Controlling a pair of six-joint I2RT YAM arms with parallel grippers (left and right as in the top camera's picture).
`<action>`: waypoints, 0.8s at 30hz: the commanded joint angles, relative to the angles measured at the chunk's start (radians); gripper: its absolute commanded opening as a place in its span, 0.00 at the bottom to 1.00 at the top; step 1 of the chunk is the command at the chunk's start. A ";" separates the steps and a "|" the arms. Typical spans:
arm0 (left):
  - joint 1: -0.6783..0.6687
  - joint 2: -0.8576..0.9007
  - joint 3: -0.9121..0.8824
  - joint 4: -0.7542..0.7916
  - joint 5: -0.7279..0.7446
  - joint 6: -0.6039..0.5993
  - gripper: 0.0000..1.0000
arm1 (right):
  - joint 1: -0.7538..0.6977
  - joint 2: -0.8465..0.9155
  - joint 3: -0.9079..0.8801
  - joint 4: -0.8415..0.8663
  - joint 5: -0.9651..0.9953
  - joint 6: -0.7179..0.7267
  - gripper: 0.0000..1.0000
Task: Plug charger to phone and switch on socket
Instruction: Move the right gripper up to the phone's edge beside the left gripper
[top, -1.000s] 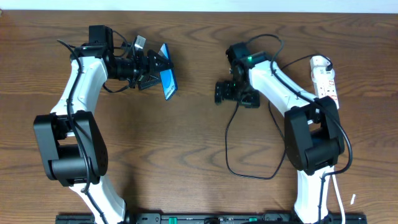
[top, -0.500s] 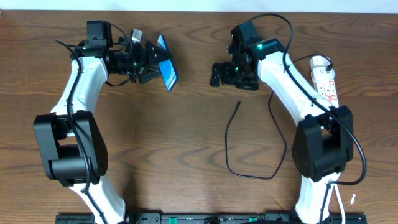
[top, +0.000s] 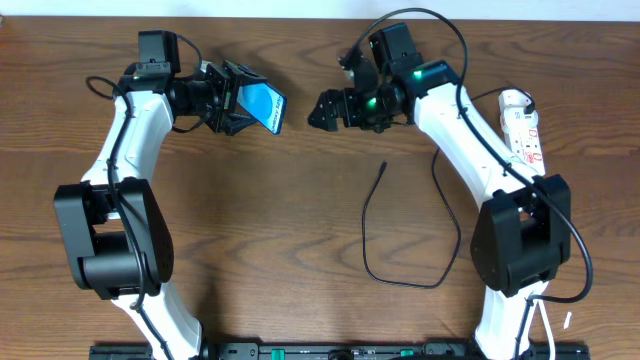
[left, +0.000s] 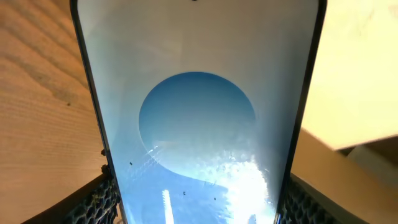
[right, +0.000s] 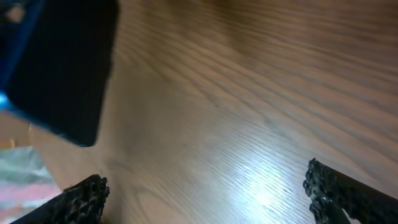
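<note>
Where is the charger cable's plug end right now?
From overhead, the charger lies loose on the table, right of centre, its tip near the open right gripper, not held.

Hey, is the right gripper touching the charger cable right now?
Apart. In the overhead view, bare table separates the open right gripper from the charger cable, whose tip lies loose.
</note>
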 joint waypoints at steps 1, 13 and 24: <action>0.005 -0.028 -0.005 0.004 -0.006 -0.114 0.07 | 0.019 -0.027 0.016 0.027 -0.060 -0.037 0.99; -0.001 -0.028 -0.005 -0.039 -0.039 -0.220 0.07 | 0.074 -0.027 0.016 0.172 -0.108 -0.033 0.99; -0.057 -0.028 -0.005 -0.079 -0.065 -0.284 0.07 | 0.090 -0.027 0.016 0.212 -0.077 0.019 0.99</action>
